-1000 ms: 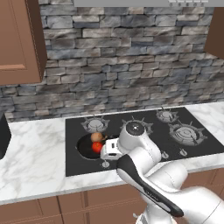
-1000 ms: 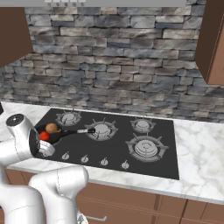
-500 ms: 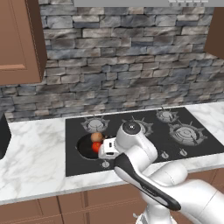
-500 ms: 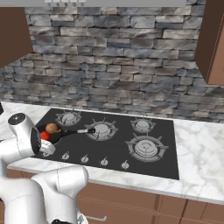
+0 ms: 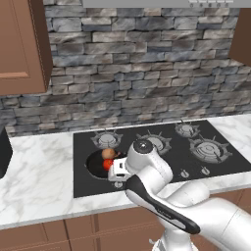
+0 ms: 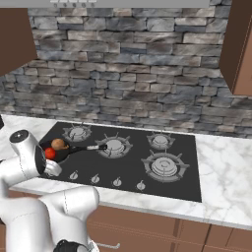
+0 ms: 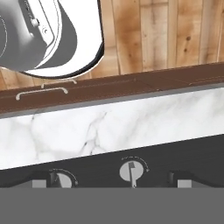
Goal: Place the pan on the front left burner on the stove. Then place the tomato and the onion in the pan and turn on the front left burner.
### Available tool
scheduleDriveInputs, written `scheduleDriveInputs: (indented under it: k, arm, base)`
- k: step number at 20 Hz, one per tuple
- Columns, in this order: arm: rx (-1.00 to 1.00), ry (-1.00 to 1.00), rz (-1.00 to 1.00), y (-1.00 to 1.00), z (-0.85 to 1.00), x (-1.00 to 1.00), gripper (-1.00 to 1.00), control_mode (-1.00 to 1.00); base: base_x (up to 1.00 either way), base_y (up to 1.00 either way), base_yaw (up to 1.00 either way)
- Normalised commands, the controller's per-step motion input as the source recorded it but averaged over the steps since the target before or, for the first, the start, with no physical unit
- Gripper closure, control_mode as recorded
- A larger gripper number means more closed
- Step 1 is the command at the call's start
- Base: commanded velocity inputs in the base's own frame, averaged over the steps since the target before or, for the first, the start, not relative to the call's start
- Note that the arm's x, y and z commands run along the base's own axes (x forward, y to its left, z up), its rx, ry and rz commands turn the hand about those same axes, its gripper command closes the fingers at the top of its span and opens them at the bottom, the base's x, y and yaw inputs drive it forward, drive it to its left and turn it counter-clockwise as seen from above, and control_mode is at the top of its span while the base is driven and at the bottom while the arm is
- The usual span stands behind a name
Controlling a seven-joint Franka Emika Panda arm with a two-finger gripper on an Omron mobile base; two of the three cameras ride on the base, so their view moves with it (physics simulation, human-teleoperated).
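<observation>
Now the pan, round, shallow and black, sits on the front left burner of the stove, its thin handle pointing to three o'clock. Inside, the tan-brown onion lies at twelve o'clock and the glossy red tomato just beside it at seven. Over a silver knob, the gripper hovers with jaws spread wide, holding nothing.

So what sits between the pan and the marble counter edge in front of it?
In the right base view, the knob row on the stove lies between the pan and the counter edge; the arm covers part of it.
</observation>
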Motion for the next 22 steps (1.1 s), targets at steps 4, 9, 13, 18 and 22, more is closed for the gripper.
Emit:
scheduleDriveInputs:
  k: [4, 9, 13, 18, 22]
  arm:
    - [0.0, 0.01, 0.0, 0.0, -0.16, 0.02, -1.0, -1.0]
    - [0.0, 0.0, 0.0, 0.0, -0.03, 0.01, -1.0, -1.0]
    - [0.0, 0.0, 0.0, 0.0, 0.0, 0.05, -1.0, -1.0]
    - [0.0, 0.0, 0.0, 0.0, -0.02, 0.14, -1.0, -1.0]
    - [0.0, 0.0, 0.0, 0.01, -0.08, 0.13, -1.0, -1.0]
  base:
    - [0.0, 0.0, 0.0]
    - [0.0, 0.0, 0.0]
    - [0.0, 0.0, 0.0]
    - [0.0, 0.0, 0.0]
    - [0.0, 0.0, 0.0]
